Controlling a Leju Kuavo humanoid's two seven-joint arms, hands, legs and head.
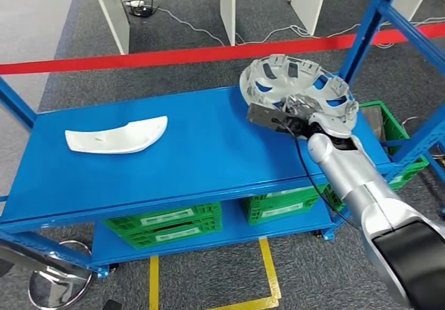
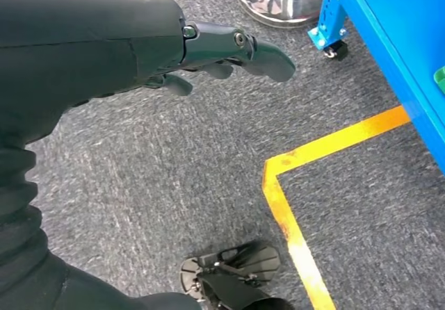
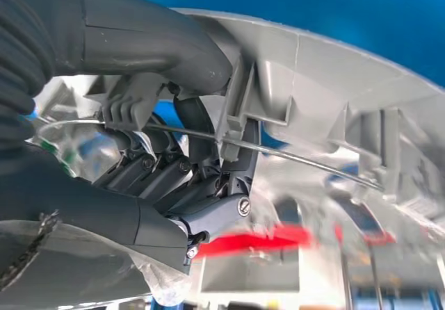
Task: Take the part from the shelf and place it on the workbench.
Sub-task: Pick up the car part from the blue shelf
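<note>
The round grey part (image 1: 294, 87), at the blue shelf's (image 1: 157, 164) right end, is pinched by the right hand's (image 1: 309, 119) fingers (image 3: 173, 174).

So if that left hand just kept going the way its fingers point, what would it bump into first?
Probably the blue shelf's castor foot. The left hand points over grey carpet toward it, though depth is unclear.

I see the blue shelf (image 1: 199, 150) with a white curved part (image 1: 118, 136) lying on its top deck toward the left. Green crates (image 1: 165, 223) sit on the lower deck, and the shelf stands on grey carpet (image 1: 210, 275) marked with yellow tape (image 1: 270, 268).
</note>
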